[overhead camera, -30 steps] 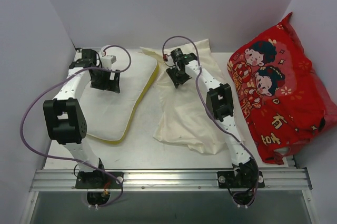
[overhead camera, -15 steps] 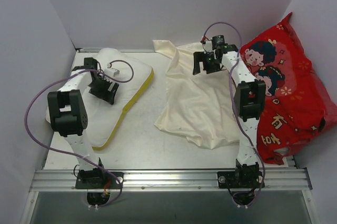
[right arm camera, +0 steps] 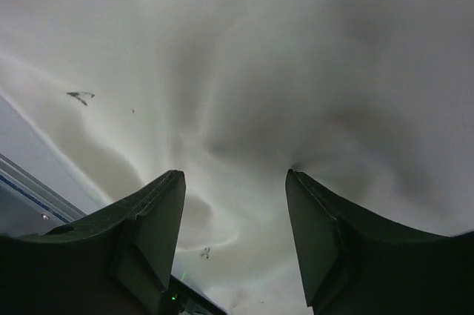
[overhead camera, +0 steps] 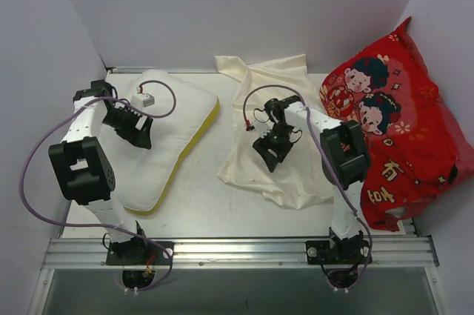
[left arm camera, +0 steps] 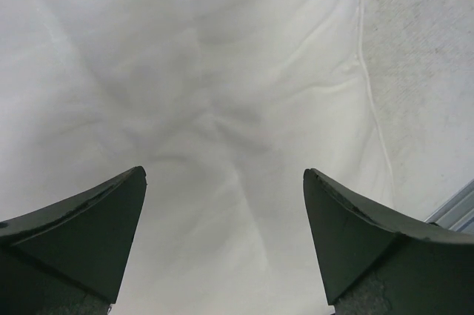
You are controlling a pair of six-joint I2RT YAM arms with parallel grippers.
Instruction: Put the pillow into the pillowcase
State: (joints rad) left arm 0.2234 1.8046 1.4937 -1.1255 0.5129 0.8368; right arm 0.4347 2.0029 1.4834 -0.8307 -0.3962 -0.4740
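The white pillow (overhead camera: pixel 178 115) with its yellow piped edge lies at the left of the table. My left gripper (overhead camera: pixel 139 133) is open right over its left part; the left wrist view shows both fingers spread above the white fabric (left arm camera: pixel 222 70), holding nothing (left arm camera: pixel 224 174). The cream pillowcase (overhead camera: pixel 296 174) lies wrinkled in the middle of the table. My right gripper (overhead camera: pixel 270 150) is open on its middle; in the right wrist view the fingertips (right arm camera: pixel 234 174) are over the creased fabric (right arm camera: pixel 244 55) without pinching it.
The red cushion with cartoon children (overhead camera: pixel 404 130) leans against the right wall, touching the pillowcase's right side. White walls close in the left, back and right. A metal rail (overhead camera: pixel 237 250) runs along the near edge by the arm bases.
My right gripper has come down from the pillowcase's far right corner to its middle. My left arm has swung further left, and the pillow has stayed about where it was.
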